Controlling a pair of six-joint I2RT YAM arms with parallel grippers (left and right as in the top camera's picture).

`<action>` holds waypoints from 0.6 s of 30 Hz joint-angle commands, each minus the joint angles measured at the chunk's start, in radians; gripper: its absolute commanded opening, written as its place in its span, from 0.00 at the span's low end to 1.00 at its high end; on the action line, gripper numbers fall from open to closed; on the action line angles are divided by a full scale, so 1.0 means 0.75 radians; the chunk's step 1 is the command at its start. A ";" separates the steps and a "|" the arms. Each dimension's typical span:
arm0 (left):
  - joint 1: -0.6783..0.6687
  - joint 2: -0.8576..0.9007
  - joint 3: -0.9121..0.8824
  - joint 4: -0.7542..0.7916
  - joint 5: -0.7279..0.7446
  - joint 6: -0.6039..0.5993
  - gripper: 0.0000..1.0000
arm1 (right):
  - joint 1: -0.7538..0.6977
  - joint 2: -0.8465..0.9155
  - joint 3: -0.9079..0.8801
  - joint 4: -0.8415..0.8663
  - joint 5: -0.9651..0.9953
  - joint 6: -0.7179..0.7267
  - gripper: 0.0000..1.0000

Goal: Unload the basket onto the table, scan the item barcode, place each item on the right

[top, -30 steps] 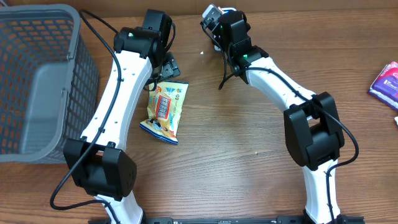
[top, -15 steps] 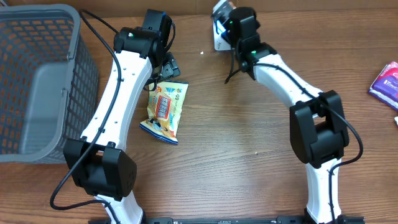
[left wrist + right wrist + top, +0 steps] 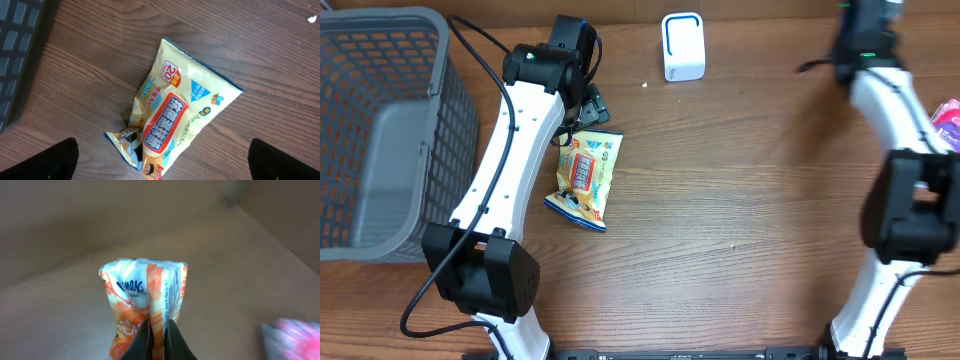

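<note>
Right arm (image 3: 880, 95) has swung clean away from the white rounded box scanner (image 3: 683, 46), out from 12 o'clock on the table to about 2 o'clock, while the left arm has not budged. Look at the right gripper (image 3: 157, 330): jaws pinched tight on the bottom seam of an orange-and-white crinkled foil packet (image 3: 145, 292), held upright in the air, its long axis running straight up from the fingers. That puts the packet well apart from the scanner, which now lies off toward 9 o'clock from it, so any fresh pass across the scanner's face would mean a long swing back. Over on the other side, the left gripper (image 3: 162, 167) hangs spread wide and empty above a yellow glossy plastic snack bag (image 3: 585, 175), lying flat with its long axis roughly 1 to 7 o'clock; from that bag the scanner sits toward 2 o'clock, and the left arm is plainly the nearer one now. Brown wood-grain table (image 3: 720, 230) looks smooth, with plenty of room between the arms. Grey plastic mesh basket (image 3: 460, 100) fills 9 to 10 o'clock, and a pink-and-purple packet (image 3: 942, 125) lies at 3 o'clock, near the right arm.
</note>
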 commanded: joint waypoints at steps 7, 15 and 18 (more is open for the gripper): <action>0.005 -0.008 -0.002 -0.001 0.000 -0.017 1.00 | -0.527 -0.063 0.014 -0.332 -0.323 0.339 0.04; 0.005 -0.008 -0.002 -0.001 0.000 -0.017 1.00 | -0.693 -0.063 0.014 -0.374 -0.432 0.415 0.96; 0.005 -0.008 -0.002 -0.001 0.000 -0.017 1.00 | -0.685 -0.071 0.015 -0.380 -0.435 0.414 1.00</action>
